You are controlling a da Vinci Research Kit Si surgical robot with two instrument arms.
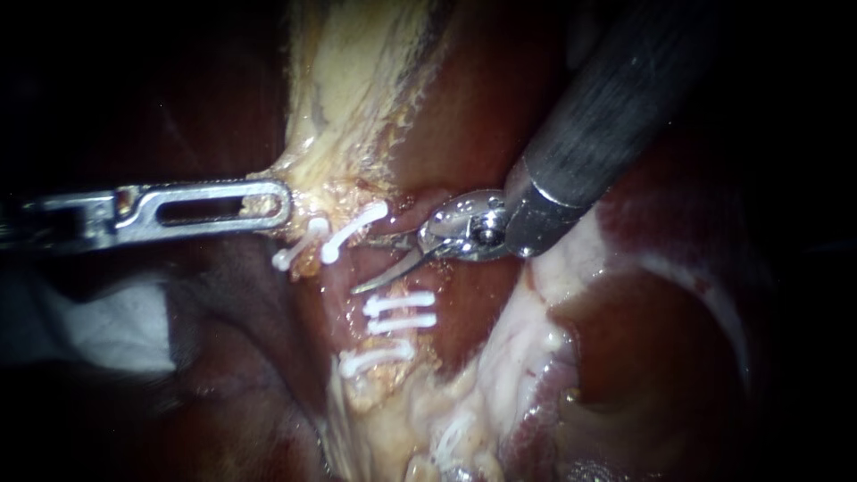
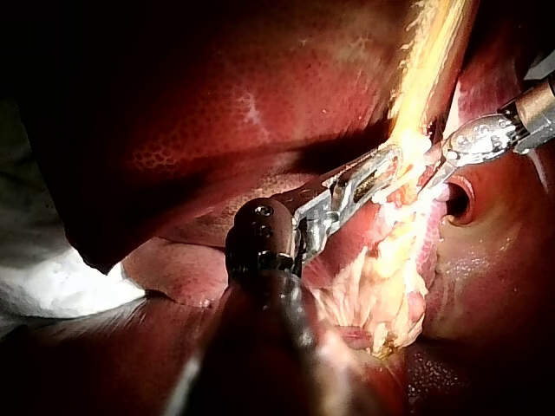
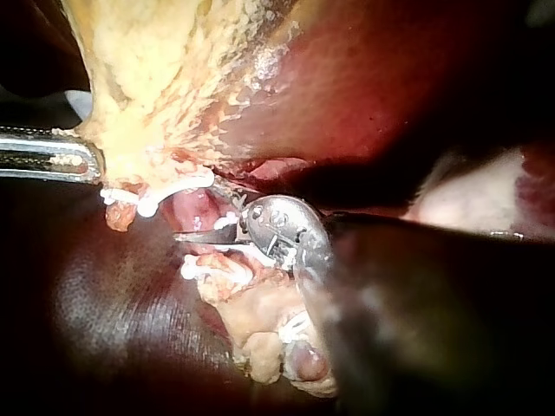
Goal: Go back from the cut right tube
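Endoscope view – right instrument blades stand open in the gap of the cut right tube, between upper clips and lower clips; left instrument grips pale tissue – close the blades first, then withdraw straight along the shaft, snagging no clip.

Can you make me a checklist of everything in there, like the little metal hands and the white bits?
Surface: liver, dark red and wet.
Job's things: white clips, in two groups with a gap between them.
Clutter: white pad under the left shaft.
Hands: left instrument shut on yellowish tissue; right instrument has blades, open, between the clip groups.
Cables: nothing seen.
Surroundings: dark, nothing seen.
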